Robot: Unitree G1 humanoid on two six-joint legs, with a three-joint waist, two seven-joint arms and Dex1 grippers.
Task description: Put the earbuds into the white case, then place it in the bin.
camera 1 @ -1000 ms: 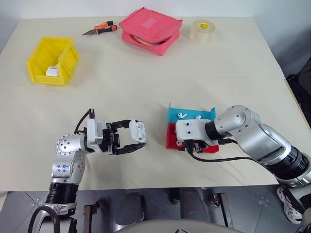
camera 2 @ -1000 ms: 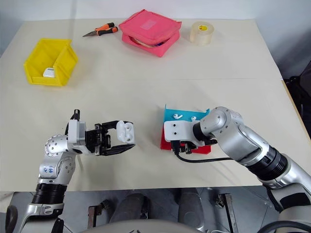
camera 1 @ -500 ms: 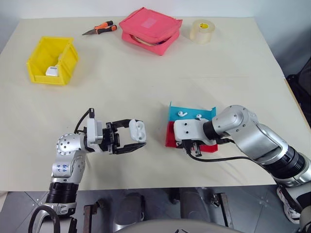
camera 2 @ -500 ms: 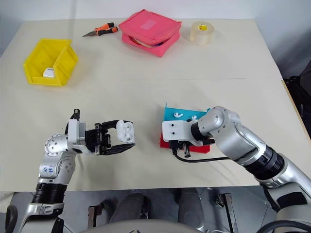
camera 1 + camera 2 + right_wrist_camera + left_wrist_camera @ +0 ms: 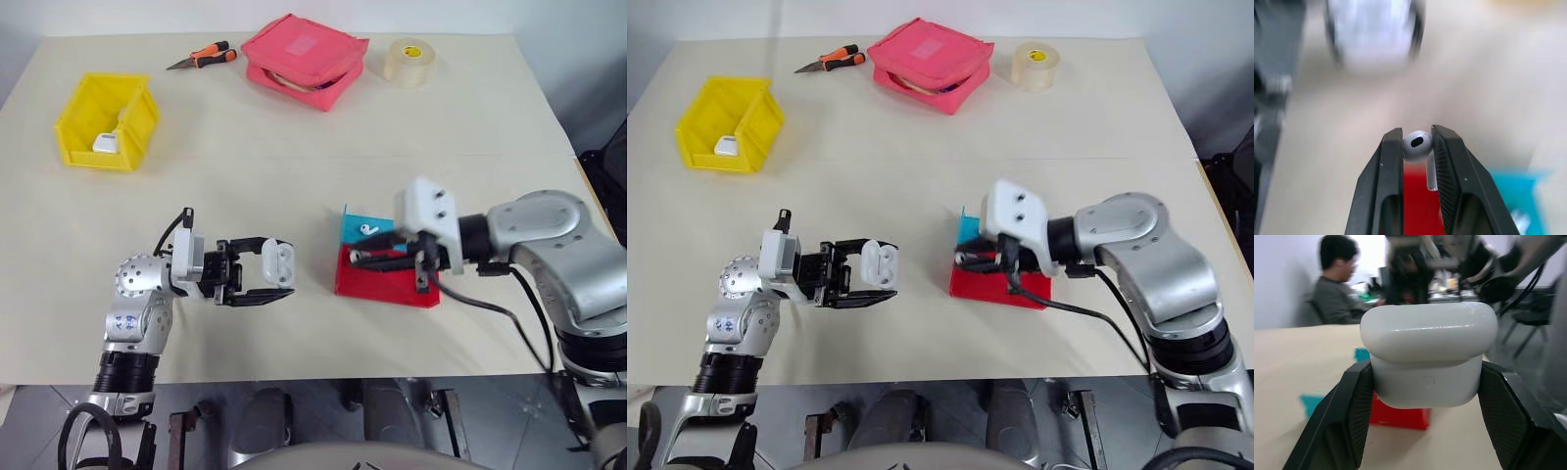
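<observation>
A: Start at the far left. What's in the bin (image 5: 103,122)?

B: A small white boxy item (image 5: 106,143) lies on its floor. It looks like the boxier piece, not the rounded case. Beyond it, pliers (image 5: 201,58), a pink pouch (image 5: 304,59) and a tape roll (image 5: 409,61) line the table's far edge.

A: And the white case (image 5: 278,262)?

B: Clamped between the fingers of the left gripper (image 5: 263,271), held above the table near its front edge. The lid stands open, and the open side seems to face the right arm.

A: Where's the earbud (image 5: 1418,145) then?

B: Pinched between the right gripper (image 5: 377,256)'s fingertips, round head at the tips and stem pointing back between the fingers. That gripper hangs over the red tray (image 5: 384,282), pointing left toward the case.

A: So the case lies left of those jaws?

B: Yes, near but apart, with bare table between. The two grippers face each other tip to tip. My guess is the stem must line up with a well before it goes in.

A: Anything left in the trays?

B: Two more earbuds lie in the blue tray (image 5: 363,224), just behind the red one. I can't make out anything in the red tray.
</observation>
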